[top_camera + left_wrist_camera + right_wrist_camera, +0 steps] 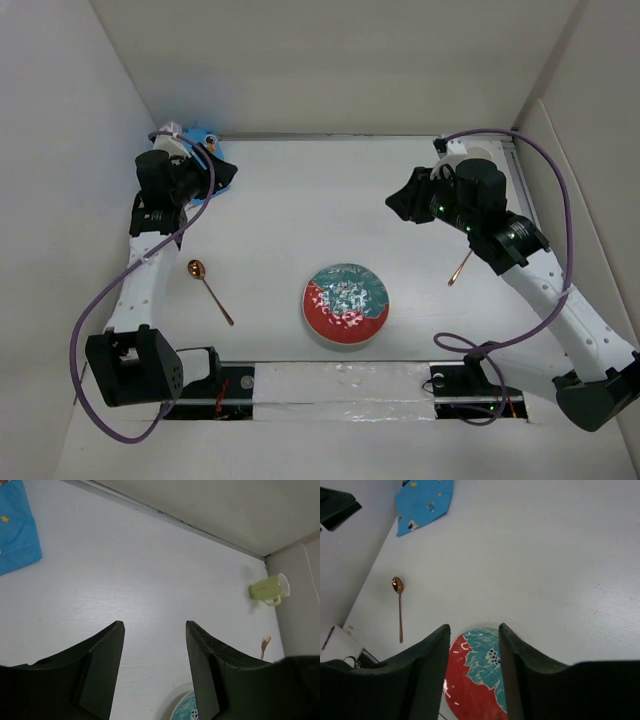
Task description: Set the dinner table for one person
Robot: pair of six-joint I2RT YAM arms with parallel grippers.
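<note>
Left end effector [154,623] spread — beside mat [17,530] at far-left corner, plate [346,303] well apart

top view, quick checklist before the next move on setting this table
1. left claw open, empty: ok
2. right claw nearly closed, empty: ok
3. plate flat on the dinner table, clear of both arms: ok
4. spoon lying free, left of plate: ok
5. blue mat under the plate: not ok, it sits in the far left corner
6. cup upright: cannot tell
</note>
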